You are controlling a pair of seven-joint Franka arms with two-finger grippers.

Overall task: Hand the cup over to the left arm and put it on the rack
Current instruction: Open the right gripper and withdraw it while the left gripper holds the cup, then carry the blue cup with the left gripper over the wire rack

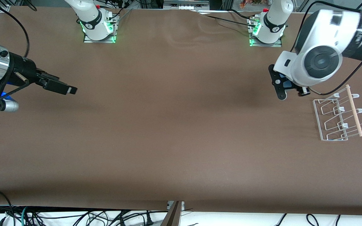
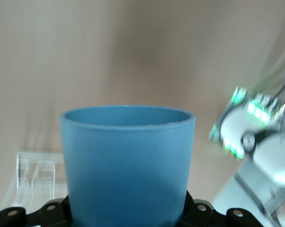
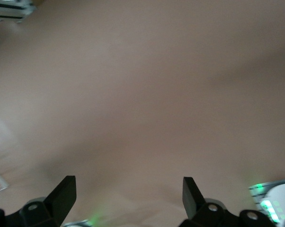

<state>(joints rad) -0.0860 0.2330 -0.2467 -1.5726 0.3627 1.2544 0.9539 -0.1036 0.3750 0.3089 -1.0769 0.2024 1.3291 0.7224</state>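
The light-blue cup (image 2: 128, 161) fills the middle of the left wrist view, upright between the jaws of my left gripper (image 1: 282, 84), which is shut on it. In the front view only a sliver of blue (image 1: 285, 82) shows under the white wrist. The cup is held in the air, over the table beside the rack (image 1: 338, 117). The white wire rack with its wooden rod (image 1: 353, 110) stands at the left arm's end of the table and also shows in the left wrist view (image 2: 36, 175). My right gripper (image 1: 69, 90) is open and empty over the right arm's end of the table, its fingertips (image 3: 66, 189) wide apart.
The brown table (image 1: 174, 131) bears only the rack. Both arm bases (image 1: 99, 28) (image 1: 267, 31) with green lights stand along its edge farthest from the front camera. Cables lie off the table edge nearest that camera.
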